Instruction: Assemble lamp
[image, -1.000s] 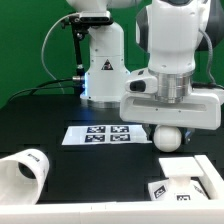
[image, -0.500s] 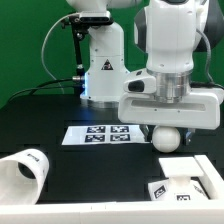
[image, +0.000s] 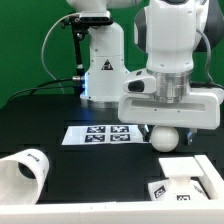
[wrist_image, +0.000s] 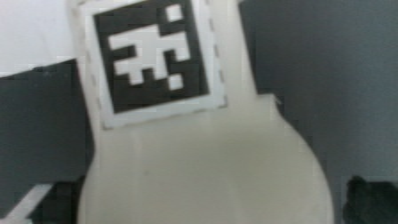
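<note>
Little has shifted since a second ago: the arm still hangs over the bulb (image: 167, 139), and the parts lie where they were. From the exterior view's left, the shade (image: 20, 176) lies on its side at the near edge of the desk (image: 90, 175). The marker board (image: 106, 134) lies flat mid-desk. Right of it the arm points straight down, its pincer (image: 167, 130) spread around the bulb's round head. The base (image: 187, 179) sits nearest, at the right; the wrist view shows the bulb's tag (wrist_image: 157, 62) close up.
</note>
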